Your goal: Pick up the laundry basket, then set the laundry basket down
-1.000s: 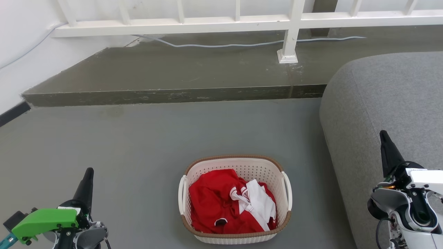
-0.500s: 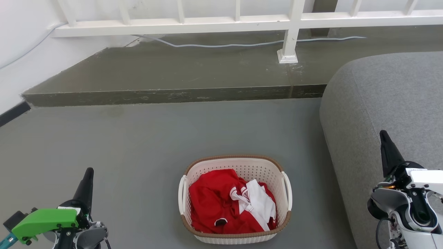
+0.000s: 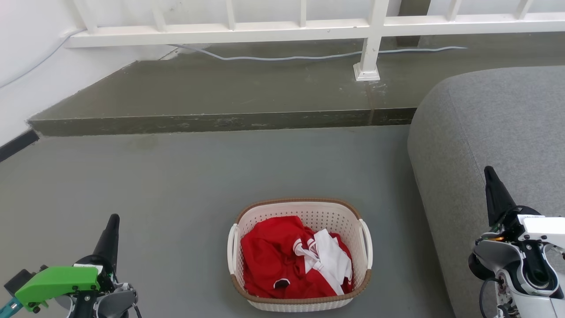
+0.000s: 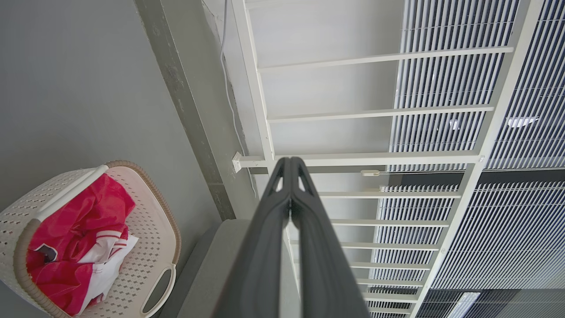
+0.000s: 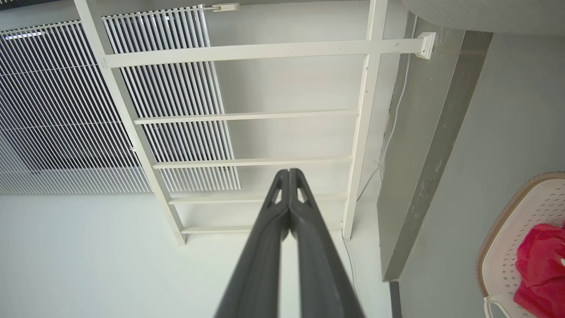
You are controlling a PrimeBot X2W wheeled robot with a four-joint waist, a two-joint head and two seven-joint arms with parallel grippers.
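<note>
Nothing moved; laundry basket [image 3: 304,304] sits on floor [image 3: 176,185].

laundry basket [image 3: 300,304] on floor [image 3: 176,176] | red-and-white clothes [image 3: 269,251] inside | grey sofa [image 3: 485,123] at right

The left pincer [image 3: 113,221] is a long, dark, tapering spike on a round black collar [image 3: 95,260], backed by a bright green angular cover [image 3: 57,280] with small black screws [image 3: 74,288]. The right pincer [image 3: 489,174] has the same dark taper, backed by a white box housing [image 3: 540,223], a grey rounded joint [image 3: 496,256] and a looping black cable [image 3: 482,293]. Close up, the matt fingers [image 4: 265,247] carry small triangular cut-outs near their tips.
</note>
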